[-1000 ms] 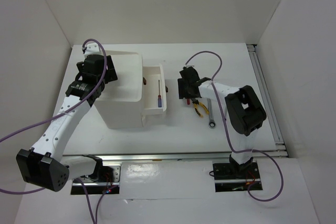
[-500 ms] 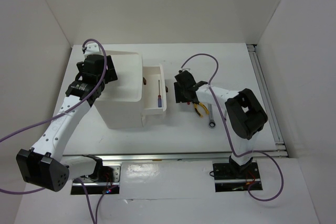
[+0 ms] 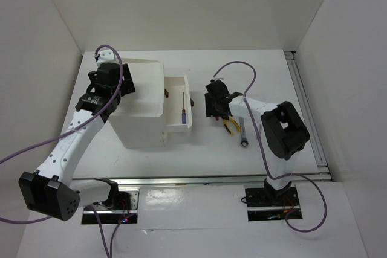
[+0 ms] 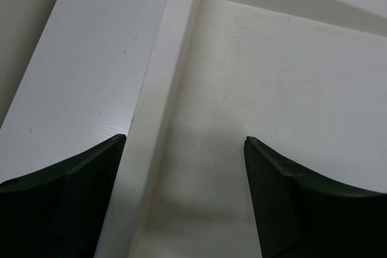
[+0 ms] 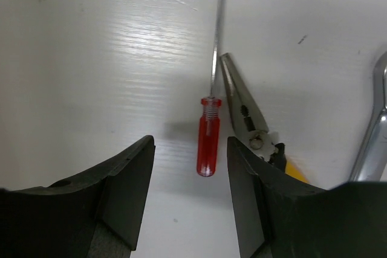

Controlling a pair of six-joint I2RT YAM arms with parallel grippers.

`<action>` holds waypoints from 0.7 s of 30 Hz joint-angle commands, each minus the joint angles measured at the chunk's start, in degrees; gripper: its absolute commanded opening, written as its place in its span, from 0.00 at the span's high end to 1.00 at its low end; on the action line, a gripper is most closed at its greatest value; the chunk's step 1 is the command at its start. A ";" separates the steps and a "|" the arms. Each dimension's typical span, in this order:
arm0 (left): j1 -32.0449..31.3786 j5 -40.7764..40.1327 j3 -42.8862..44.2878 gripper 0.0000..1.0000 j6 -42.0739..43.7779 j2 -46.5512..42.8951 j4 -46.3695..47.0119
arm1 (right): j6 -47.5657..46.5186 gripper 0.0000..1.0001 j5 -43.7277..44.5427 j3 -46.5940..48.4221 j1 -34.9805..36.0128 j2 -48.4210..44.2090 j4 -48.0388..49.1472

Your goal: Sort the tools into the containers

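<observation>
On worktop [image 5: 91, 58]: one red screwdriver [image 5: 207, 143], one pliers [image 5: 247, 116], one wrench [image 5: 373, 131] (all close together). In pulled-out drawer [image 3: 177, 127]: one blue screwdriver [image 3: 183, 113]. Right jaws parted, empty, flanking red handle; left jaws parted, empty, over bin [image 4: 272, 89].

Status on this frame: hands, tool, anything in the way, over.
Left hand open, empty, over the top bin rim. Right hand open, straddling the red screwdriver handle, not yet gripping. Pliers close beside it, partly under one finger.

White table [image 3: 272, 77]: box unit [image 3: 142, 113] left; red screwdriver [image 5: 207, 144], pliers [image 5: 243, 112], wrench [image 5: 370, 137] lying right.
</observation>
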 commanded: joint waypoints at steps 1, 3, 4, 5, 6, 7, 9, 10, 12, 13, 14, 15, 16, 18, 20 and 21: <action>-1.95 9.49 -2.93 0.11 -1.32 3.06 -9.55 | -0.43 0.42 -0.34 -1.46 -1.40 -1.55 1.46; -1.95 9.49 -2.93 0.11 -1.32 3.06 -9.55 | -0.43 0.42 -1.65 -1.47 -2.02 -0.85 1.99; -1.95 9.49 -2.93 0.11 -1.32 3.06 -9.55 | -0.43 0.42 -1.66 -1.47 -2.02 -0.84 1.99; -1.95 9.49 -2.93 0.11 -1.32 3.06 -9.55 | -0.43 0.43 -1.66 -1.47 -2.02 -0.15 1.99; -1.95 9.49 -2.93 0.11 -1.32 3.06 -9.55 | -0.43 0.43 -2.27 -1.47 -2.02 -0.14 1.99; -1.95 9.49 -2.93 0.11 -1.32 3.06 -9.55 | -0.43 0.43 -2.27 -1.47 -2.02 -0.14 1.99; -1.95 9.49 -2.93 0.11 -1.32 3.06 -9.55 | -0.43 0.44 -2.27 -1.47 -2.02 -0.14 2.60; -1.95 9.49 -2.93 0.11 -1.32 3.06 -9.55 | -0.43 0.44 -2.27 -1.47 -2.02 0.38 2.61; -1.95 9.49 -2.93 0.11 -1.32 3.06 -9.55 | -0.43 0.44 -2.27 -1.47 -2.02 0.39 2.61; -1.95 9.49 -2.93 0.11 -1.32 3.06 -9.55 | -0.43 0.44 -2.27 -1.47 -2.02 0.39 2.61; -1.95 9.49 -2.93 0.11 -1.32 3.06 -9.55 | -0.43 0.45 -2.27 -1.47 -2.02 0.39 2.61; -1.95 9.49 -2.93 0.11 -1.32 3.06 -9.55 | -0.43 0.45 -2.27 -1.47 -2.02 1.00 2.61; -1.95 9.49 -2.93 0.11 -1.32 3.06 -9.55 | -0.43 0.45 -2.27 -1.47 -2.02 1.00 2.61; -1.95 9.49 -2.93 0.11 -1.32 3.06 -9.55 | -0.43 0.46 -2.88 -1.47 -2.02 2.49 2.61; -1.95 9.49 -2.93 0.11 -1.32 3.06 -9.55 | -0.43 0.51 -2.89 -1.47 -2.02 3.63 2.61; -1.95 9.49 -2.93 0.11 -1.32 3.06 -9.55 | -0.43 0.55 -3.50 -1.47 -2.02 4.86 2.61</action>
